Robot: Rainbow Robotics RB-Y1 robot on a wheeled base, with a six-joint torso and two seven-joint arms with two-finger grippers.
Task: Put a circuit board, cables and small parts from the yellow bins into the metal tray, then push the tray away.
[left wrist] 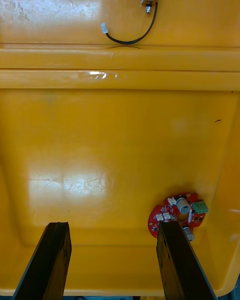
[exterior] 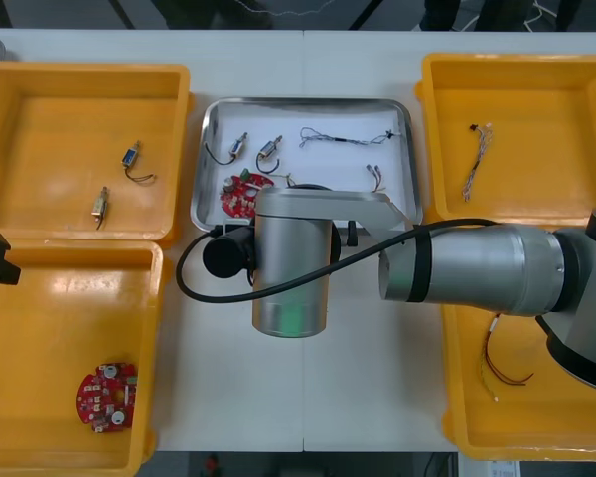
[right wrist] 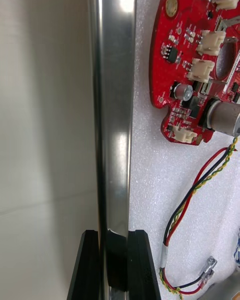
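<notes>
In the right wrist view my right gripper is shut on the near rim of the metal tray. A round red circuit board and a red and yellow cable lie on the tray's white floor just past the rim. From the front, the right arm covers the near edge of the tray. The tray holds the circuit board, two small metal parts and a blue and white cable. My left gripper hangs open over the near left bin.
The near left yellow bin holds another red circuit board. Two small metal parts lie in the far left bin. A cable lies in the far right bin, and a red cable in the near right one.
</notes>
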